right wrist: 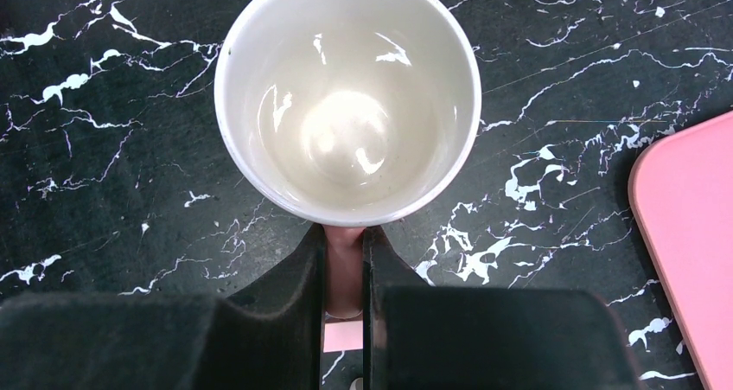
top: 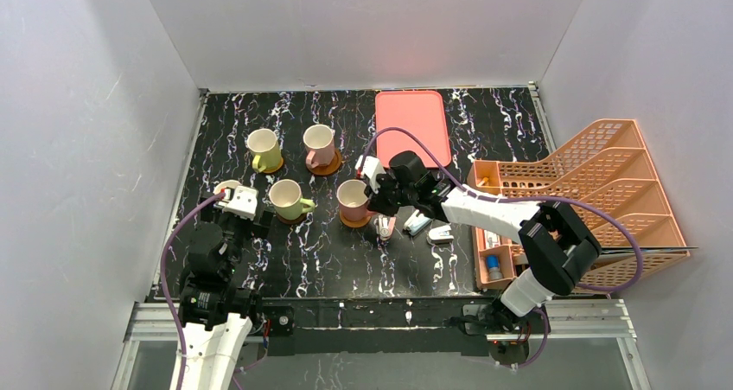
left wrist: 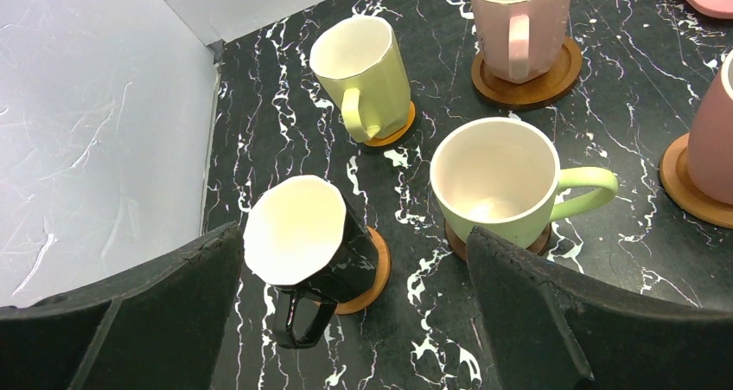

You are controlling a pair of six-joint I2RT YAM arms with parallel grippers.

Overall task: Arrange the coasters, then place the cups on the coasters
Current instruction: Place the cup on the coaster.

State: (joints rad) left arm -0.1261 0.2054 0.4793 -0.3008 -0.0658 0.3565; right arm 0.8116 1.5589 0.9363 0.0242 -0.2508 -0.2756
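Five cups stand on coasters. The yellow cup point(top: 264, 150) point(left wrist: 363, 74) and a pink cup point(top: 320, 145) point(left wrist: 519, 18) are at the back. The green cup point(top: 290, 200) point(left wrist: 497, 178) is in front, on a dark coaster point(left wrist: 540, 241). My left gripper point(top: 238, 207) point(left wrist: 353, 234) is open, jaws wide above the dark cup point(left wrist: 307, 243) without touching it; the cup rests on its coaster point(left wrist: 372, 273). My right gripper point(top: 376, 201) point(right wrist: 344, 252) is shut on the handle of the second pink cup point(top: 353, 198) point(right wrist: 346, 96), over a brown coaster point(top: 354, 220).
A pink tray point(top: 412, 126) point(right wrist: 691, 234) lies at the back centre. An orange file rack point(top: 596, 182) fills the right side. A stapler and small office items point(top: 423, 227) lie just right of the held cup. Grey walls close in on the left, back and right.
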